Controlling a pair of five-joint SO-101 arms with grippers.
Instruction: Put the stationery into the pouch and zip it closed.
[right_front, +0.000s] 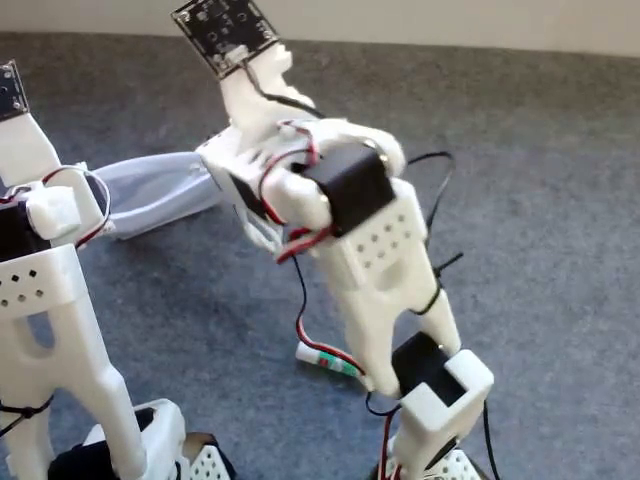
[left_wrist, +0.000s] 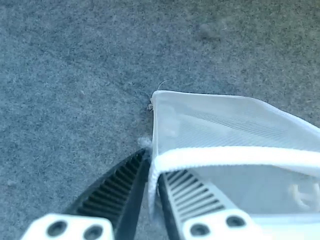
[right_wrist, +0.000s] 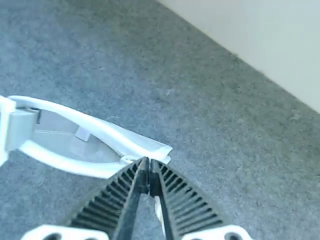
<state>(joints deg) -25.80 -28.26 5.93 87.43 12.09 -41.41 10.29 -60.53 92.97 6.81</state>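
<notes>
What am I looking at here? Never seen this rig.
Two small white robot arms, left and right, stand on a grey carpet. One picture looks down from a fixed camera. The other two come from a camera on each arm's wrist, looking along its gripper. A white mesh pouch lies between the arms: the left gripper is shut on one end, the right gripper on the other. A pen-like item lies loose on the carpet.

Bright, even daylight with only faint shadows.
</notes>
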